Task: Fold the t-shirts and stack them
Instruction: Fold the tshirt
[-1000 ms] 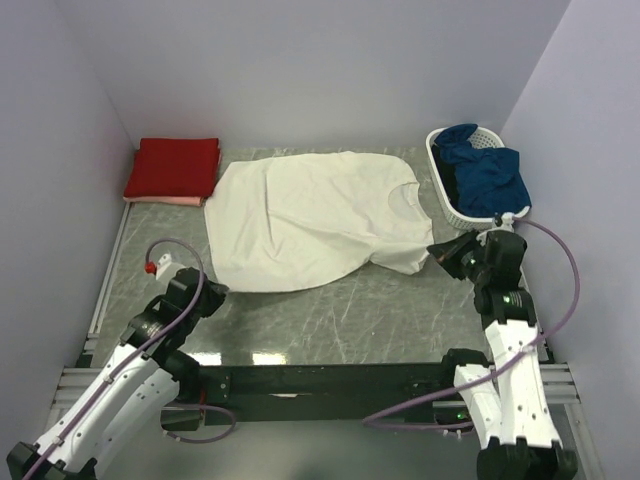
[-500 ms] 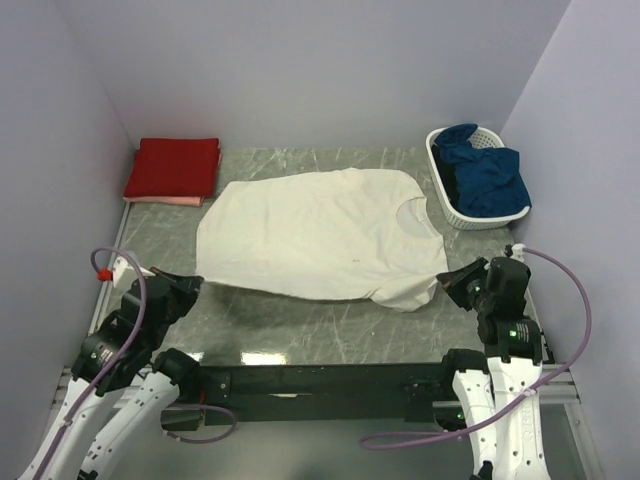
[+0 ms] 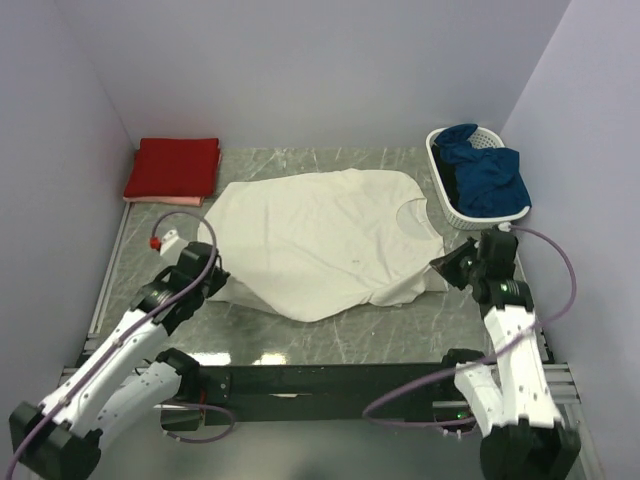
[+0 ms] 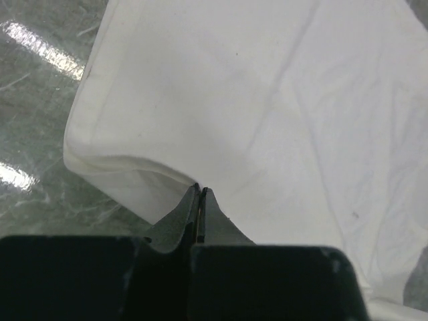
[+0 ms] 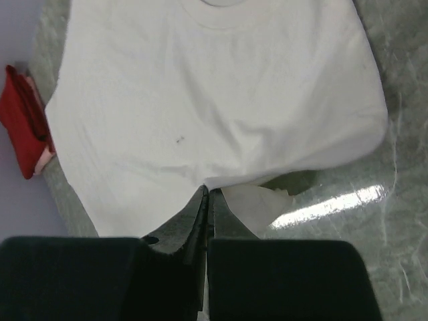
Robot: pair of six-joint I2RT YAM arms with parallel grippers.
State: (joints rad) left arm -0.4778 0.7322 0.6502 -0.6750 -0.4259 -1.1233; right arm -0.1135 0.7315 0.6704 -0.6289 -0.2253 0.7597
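Left wrist: cream t-shirt point(image 4: 267, 100) inside left gripper point(image 4: 201, 190)

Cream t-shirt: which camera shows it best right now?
Top external: nearly the whole cream t-shirt lies spread on the table, collar toward the basket. Left wrist shows only part of the body; right wrist shows collar and body, cropped.

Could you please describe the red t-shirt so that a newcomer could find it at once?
Look at the marble table and go to its far left corner. The red t-shirt lies there, folded into a square on a pale pink one. Unlike the cream t-shirt spread across the middle, it is small, folded and bright red.
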